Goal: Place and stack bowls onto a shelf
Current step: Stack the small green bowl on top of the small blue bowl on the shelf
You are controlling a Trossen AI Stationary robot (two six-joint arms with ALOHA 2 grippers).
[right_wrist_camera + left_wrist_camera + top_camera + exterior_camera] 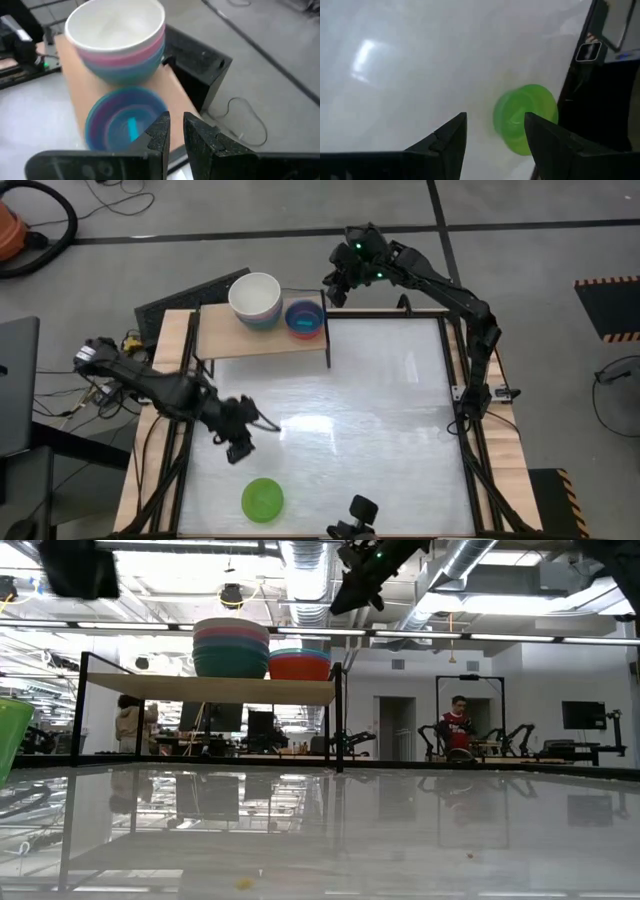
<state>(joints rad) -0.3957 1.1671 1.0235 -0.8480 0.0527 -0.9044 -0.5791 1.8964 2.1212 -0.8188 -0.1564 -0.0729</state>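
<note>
An open workshop lies beyond the table, ducting overhead and a person in a red top seated far back, and the white tabletop is bare but for one item. The shelf stands at the far left of the table; it carries a tall stack of bowls topped by a cream-white one, with pink and blue-grey rims showing beneath it, and just beside that a shorter stack whose uppermost bowl is blue-grey with a magenta lining and a cyan patch at its centre. The remaining lime bowl sits alone at the near edge of the table, upright, round and glossy, well apart from the shelf. The left gripper hangs over the table short of that bowl, its fingers partly open and empty, and its wrist view puts the bowl just ahead of the fingertips. The right gripper is held high beside the shelf's right end, above the shorter stack, fingers nearly pressed together with nothing between them. The step in hand appears to be fetching the lime bowl. To do it well, the left gripper should come down so one finger goes inside the rim and one outside (a thin plastic wall of this kind will likely skid if nudged sideways), close firmly, then lift clear before travelling to the shelf. The shorter stack looks the safer landing place.
</note>
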